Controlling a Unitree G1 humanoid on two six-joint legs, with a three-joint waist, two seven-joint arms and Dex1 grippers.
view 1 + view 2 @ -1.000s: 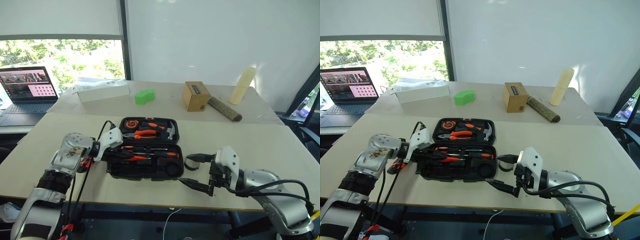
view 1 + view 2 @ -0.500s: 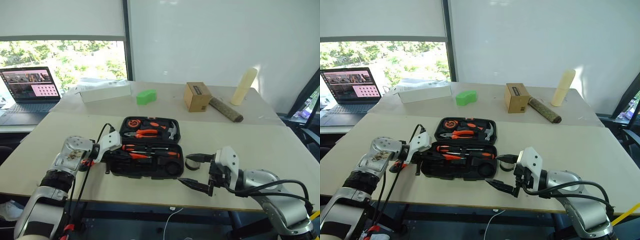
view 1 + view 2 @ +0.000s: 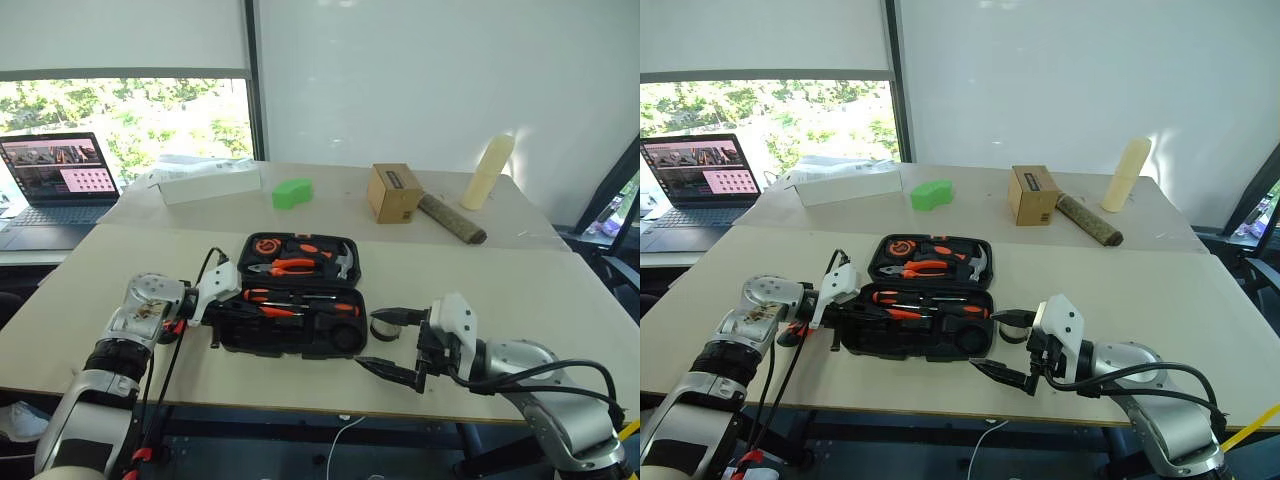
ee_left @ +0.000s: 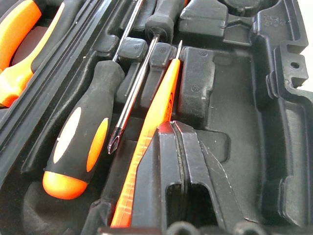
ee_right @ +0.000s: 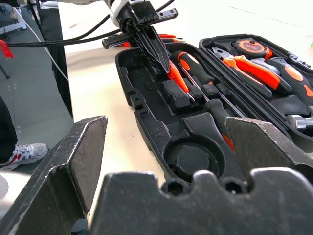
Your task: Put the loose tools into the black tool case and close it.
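The black tool case [image 3: 300,335] lies open on the table, its lid half behind holding pliers and a hammer. In the near half lie two screwdrivers with orange-black handles [image 4: 80,147] and a slim orange tool [image 4: 157,117]. My left gripper [image 4: 173,128] is shut with nothing between its fingers. It reaches into the case's left end, its tips right beside the slim orange tool. A small black tape roll [image 3: 384,326] sits on the table by the case's right end. My right gripper [image 3: 392,343] stands open next to the roll.
Behind the case stand a cardboard box [image 3: 392,192], a green block [image 3: 291,192], a long white box [image 3: 205,183], a cream cylinder [image 3: 485,170] and a rough stick [image 3: 450,218]. A laptop [image 3: 60,180] sits far left. The table's front edge runs just below my grippers.
My left forearm has sunk a little while its gripper stays at the case's left end. The right arm has kept still.
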